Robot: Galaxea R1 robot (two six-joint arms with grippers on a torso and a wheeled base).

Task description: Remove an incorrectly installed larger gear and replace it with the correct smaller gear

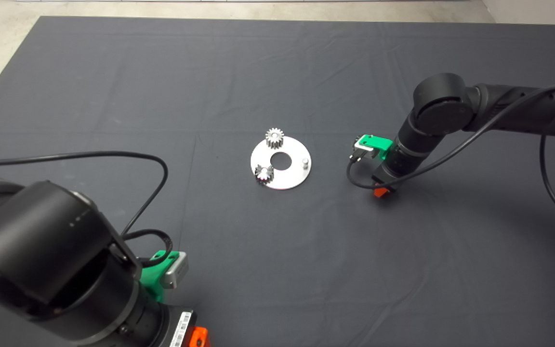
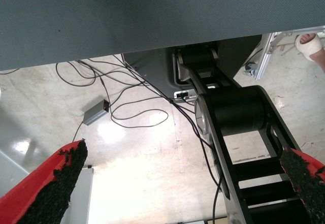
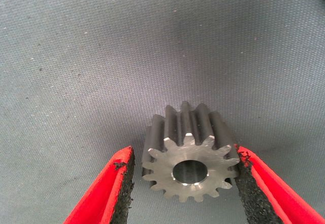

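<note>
straddling a small spur gear (image 3: 189,155) on the dark mat (image 1: 277,270), right gripper (image 1: 382,191) sits at 3 o'clock of the round steel plate (image 1: 291,174), well apart from it. jaws partly spread: one black pad (image 3: 250,189) touches the gear's teeth, the other pad (image 3: 122,188) stands just clear, so not clamped. the gear has short straight teeth and an open bore; in the head view it is hidden under the gripper.

plate contents: another straight-toothed gear (image 1: 274,138) at its 12 o'clock rim, a flared star-toothed gear (image 1: 263,173) at about 8 o'clock, a bare short peg (image 1: 305,162) at 3 o'clock, and a centre hole (image 1: 281,160).

left gripper (image 1: 199,337) is parked at the table's lower left, about 7 o'clock of the plate, jaws wide apart and empty. its wrist view shows floor, loose cables (image 2: 132,109) and part of the robot's black frame (image 2: 233,115) beyond the mat edge.
</note>
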